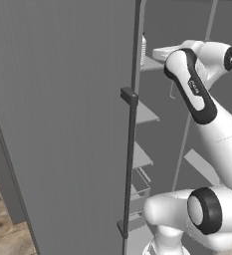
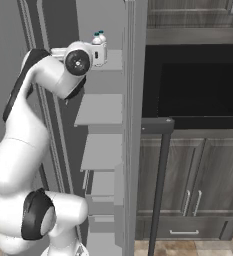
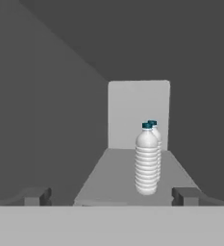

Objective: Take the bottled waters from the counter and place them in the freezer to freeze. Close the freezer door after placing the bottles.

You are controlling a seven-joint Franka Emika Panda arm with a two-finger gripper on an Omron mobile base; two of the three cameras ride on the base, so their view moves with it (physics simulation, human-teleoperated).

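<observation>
Two bottled waters stand upright on a top freezer shelf (image 3: 108,178), one (image 3: 146,163) right in front of the other (image 3: 153,124), clear and ribbed with teal caps. My gripper (image 3: 111,197) is open just short of the shelf's front edge, with its fingertips (image 3: 36,196) wide apart and nothing between them. The bottles stand ahead and slightly right of centre. From the right base view, the bottles (image 2: 99,39) show just past my hand. The freezer door (image 1: 62,124) stands open to the left of the arm. The counter is out of view.
Lower grey shelves (image 2: 102,110) step down below the arm inside the compartment. The door's long dark handle (image 1: 131,149) runs vertically beside the arm. A black built-in microwave (image 2: 193,85) and wood cabinets (image 2: 188,185) lie to the right of the freezer.
</observation>
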